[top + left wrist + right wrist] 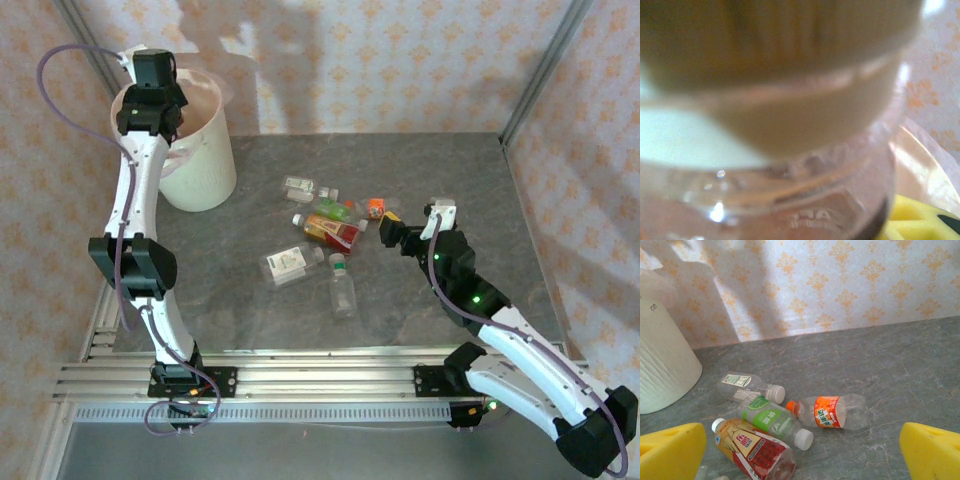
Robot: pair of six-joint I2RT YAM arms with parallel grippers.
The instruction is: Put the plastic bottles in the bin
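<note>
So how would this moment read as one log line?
left jaws: shut on clear bottle, above bin | right jaws: open, beside loose bottles

Some print on the plastic bottles point(827, 412) is legible.

This is a robotics lab test cell with a home-like backdrop. Its walls are flat cream panels printed with orange damask motifs point(400, 60), set in bare aluminium corner posts point(545, 70). The grey marble-look tabletop point(450, 170) ends at silver slotted aluminium rails point(320, 380). Bolted there are a white-and-black left robot arm point(137, 195) and its matching right robot arm point(520, 345), with a loose purple cable point(41, 72) trailing. Small plastic bottles point(330, 232) and a cream-white round bucket point(205, 168) sit on the table.
</note>
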